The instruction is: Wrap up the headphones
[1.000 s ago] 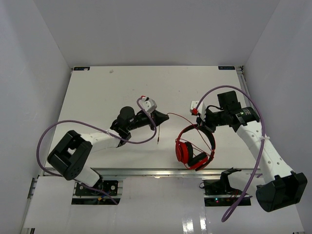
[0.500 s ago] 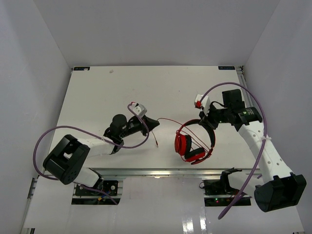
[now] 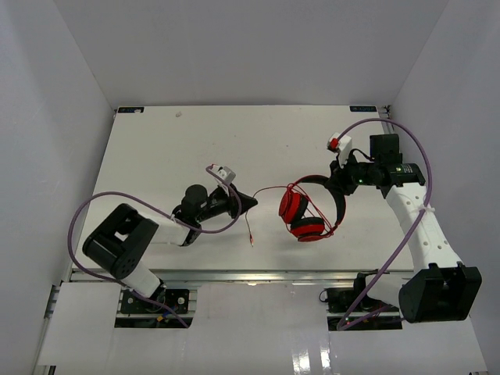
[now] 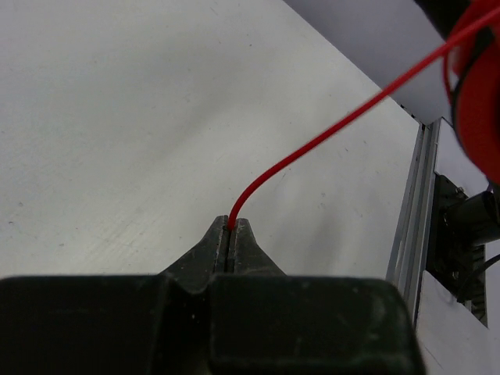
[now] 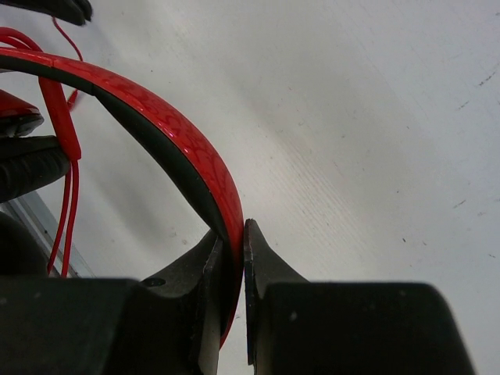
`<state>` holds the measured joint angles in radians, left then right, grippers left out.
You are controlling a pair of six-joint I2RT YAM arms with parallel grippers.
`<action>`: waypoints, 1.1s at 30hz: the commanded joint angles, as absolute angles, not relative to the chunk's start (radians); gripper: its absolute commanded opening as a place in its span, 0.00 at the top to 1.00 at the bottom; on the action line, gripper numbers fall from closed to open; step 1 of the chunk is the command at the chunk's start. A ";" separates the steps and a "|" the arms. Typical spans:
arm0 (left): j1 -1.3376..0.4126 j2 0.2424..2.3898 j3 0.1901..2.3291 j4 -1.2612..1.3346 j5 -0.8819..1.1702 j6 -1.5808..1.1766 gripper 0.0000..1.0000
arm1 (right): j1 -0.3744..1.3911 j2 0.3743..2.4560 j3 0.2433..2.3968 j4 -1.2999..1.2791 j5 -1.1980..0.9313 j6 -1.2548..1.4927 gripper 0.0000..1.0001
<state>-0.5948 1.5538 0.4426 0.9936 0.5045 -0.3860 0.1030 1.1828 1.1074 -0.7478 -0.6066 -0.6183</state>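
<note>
The left tool (image 4: 231,231) is pinched fully shut on the thin red cord (image 4: 312,144). The cord leaves the fingertips at the lower middle of the left wrist view and curves up to the upper right, toward a red ear cup (image 4: 478,101) at the frame's edge. The right tool (image 5: 233,234) is clamped narrow on the headband (image 5: 180,129) at the bottom centre of the right wrist view. One finger bears on the red outer face and the other on the black padding, and the band arcs away to the upper left.

In the top view the left tool (image 3: 248,203) sits just left of centre. The loose end of the cord drops from it toward the bottom of the frame, ending in the plug (image 3: 251,241). The headphones (image 3: 294,208) are just right of centre, carried by the right tool (image 3: 341,184) at the band. Whether the cups touch the table (image 3: 180,148) I cannot tell.

The headphones look light. The band is probably stiff but springy, and its glossy shell could pivot or slide between such slim fingers, so a hold near the top of the arc, biting into the padding, seems safest. The cups likely swing on their hinges. The cord is limp and slick and will keep a wrap only under light tension. It is best held a little short of the plug and pulled gently where it enters the cup.
</note>
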 commanded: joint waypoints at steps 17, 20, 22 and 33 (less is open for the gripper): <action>-0.675 1.656 0.640 0.762 0.464 -0.505 1.00 | 0.104 1.143 1.147 -0.565 -0.816 -0.242 0.92; -0.712 1.657 0.658 0.740 0.435 -0.531 1.00 | 0.104 1.151 1.141 -0.514 -0.790 -0.161 0.92; -0.743 1.662 0.692 0.709 0.409 -0.546 1.00 | 0.105 1.152 1.138 -0.486 -0.755 -0.105 0.92; -0.839 1.594 0.723 0.699 0.225 -0.737 1.00 | 0.124 1.114 1.020 -0.247 -0.463 0.179 0.92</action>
